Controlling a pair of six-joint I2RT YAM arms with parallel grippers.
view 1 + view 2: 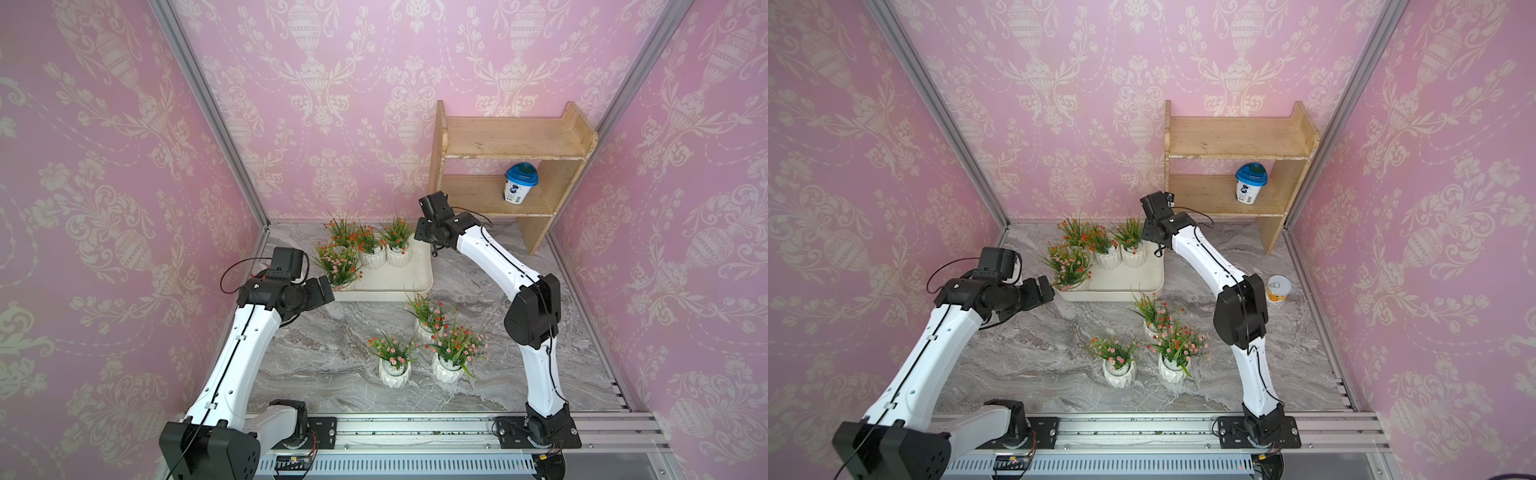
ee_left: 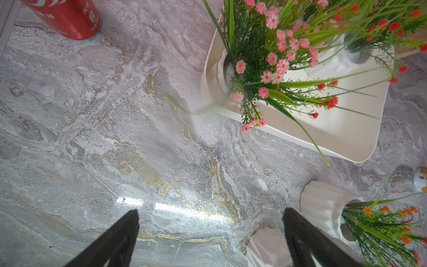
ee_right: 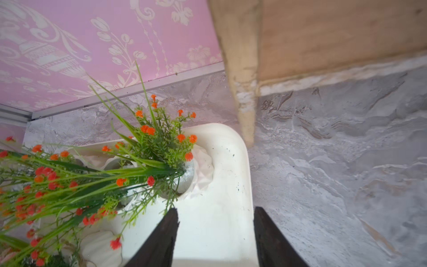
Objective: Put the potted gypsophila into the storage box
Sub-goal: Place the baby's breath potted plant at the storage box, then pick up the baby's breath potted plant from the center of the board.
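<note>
The cream storage box (image 1: 395,278) sits at the back of the marble table. Several potted gypsophila stand in its far and left parts, among them a pink one (image 1: 338,266) and an orange one (image 1: 398,245). Three more stand on the table in front: one (image 1: 428,316), one (image 1: 392,365) and one (image 1: 453,357). My left gripper (image 2: 211,212) hangs open over bare marble by the box's front left corner. Above the box's far right rim (image 3: 231,161), my right gripper (image 3: 216,212) is open and empty beside the orange potted plant (image 3: 161,148).
A wooden two-tier shelf (image 1: 511,166) stands at the back right with a blue-lidded tub (image 1: 519,183) on its lower board. A small tin can (image 1: 1278,289) stands on the table behind the right arm. A red soda can (image 2: 67,18) is near the left wall.
</note>
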